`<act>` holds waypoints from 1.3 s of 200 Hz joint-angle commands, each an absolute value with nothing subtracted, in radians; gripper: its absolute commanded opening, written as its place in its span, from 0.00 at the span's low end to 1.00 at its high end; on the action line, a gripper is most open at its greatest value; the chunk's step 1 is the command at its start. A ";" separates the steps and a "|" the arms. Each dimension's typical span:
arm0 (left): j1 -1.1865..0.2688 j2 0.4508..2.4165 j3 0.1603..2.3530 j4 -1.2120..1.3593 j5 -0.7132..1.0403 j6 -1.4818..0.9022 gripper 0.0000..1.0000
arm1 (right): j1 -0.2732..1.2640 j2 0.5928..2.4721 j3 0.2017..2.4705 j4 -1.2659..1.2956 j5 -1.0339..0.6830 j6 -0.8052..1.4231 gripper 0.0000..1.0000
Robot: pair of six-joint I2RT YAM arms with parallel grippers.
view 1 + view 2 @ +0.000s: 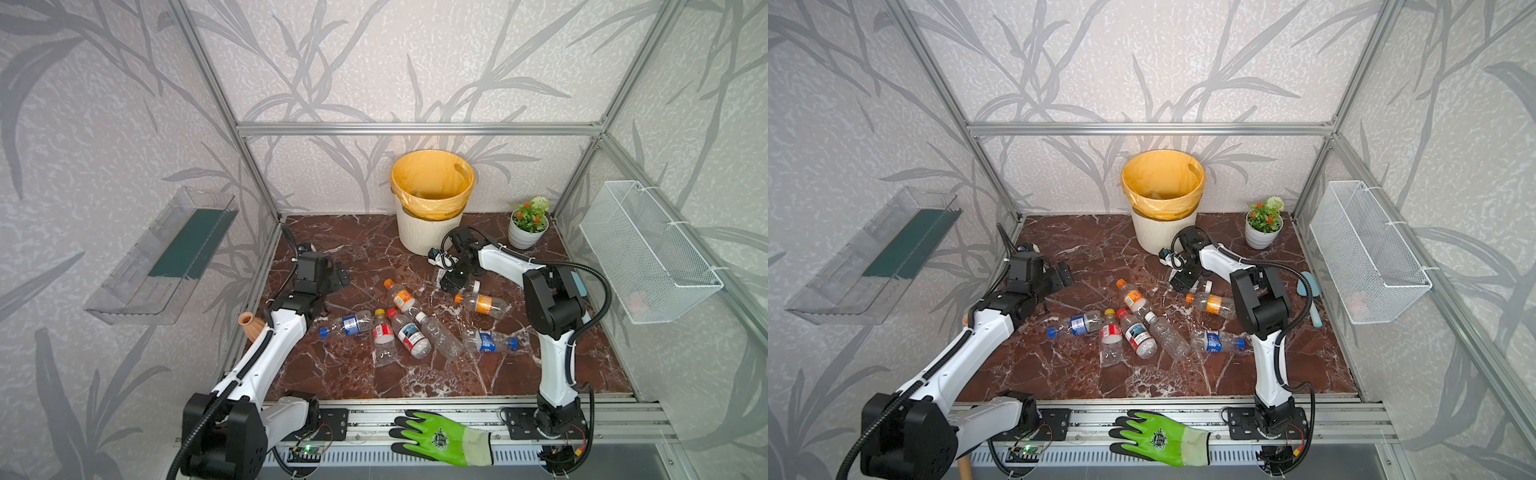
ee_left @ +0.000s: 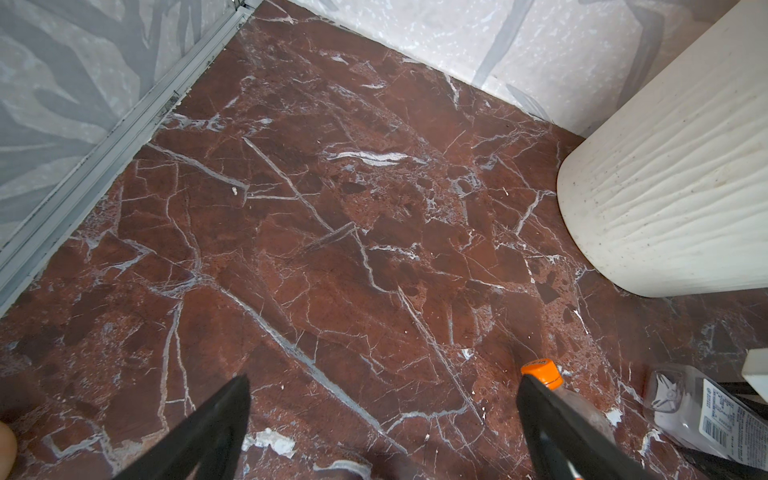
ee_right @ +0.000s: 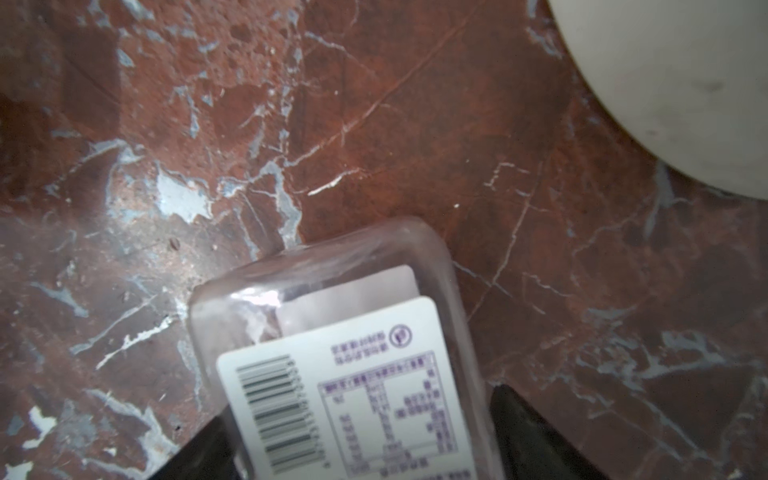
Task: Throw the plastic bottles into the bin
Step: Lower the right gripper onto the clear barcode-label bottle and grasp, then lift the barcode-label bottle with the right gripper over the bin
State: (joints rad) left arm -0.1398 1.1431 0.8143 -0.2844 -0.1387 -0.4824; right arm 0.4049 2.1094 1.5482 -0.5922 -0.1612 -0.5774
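The bin (image 1: 432, 232) (image 1: 1160, 235), cream ribbed with a yellow bag, stands at the back of the marble floor. Several plastic bottles (image 1: 407, 328) (image 1: 1138, 328) lie in a loose heap in front of it. My right gripper (image 1: 451, 279) (image 1: 1183, 279) (image 3: 357, 405) is down at the floor just in front of the bin. Its fingers are open around a clear bottle with a white barcode label (image 3: 324, 291) (image 2: 681, 399), which lies flat. My left gripper (image 1: 343, 274) (image 1: 1065, 274) (image 2: 384, 378) hangs open over bare floor, with an orange bottle cap (image 2: 540, 372) beside one finger.
A potted plant (image 1: 527, 224) stands at the back right. A white wire basket (image 1: 648, 249) hangs on the right wall and a clear shelf (image 1: 162, 257) on the left. A small terracotta vase (image 1: 250, 324) sits by the left arm. A green glove (image 1: 444, 438) lies on the front rail.
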 commanded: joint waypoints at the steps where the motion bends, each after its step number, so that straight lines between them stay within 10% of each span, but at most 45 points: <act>1: -0.135 1.141 0.805 -0.304 -0.168 -0.482 0.99 | 0.409 2.119 1.579 -0.620 -0.156 -0.579 0.79; 260: -0.135 1.146 0.784 -0.268 -0.163 -0.524 0.99 | 0.368 1.204 1.062 0.253 -0.064 -0.130 0.54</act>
State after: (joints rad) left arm -0.1398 1.1488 0.7952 -0.2829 -0.1558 -0.5060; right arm 0.3820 1.3052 1.0748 0.0864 -0.1261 -0.1986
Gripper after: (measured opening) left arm 0.992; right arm 0.650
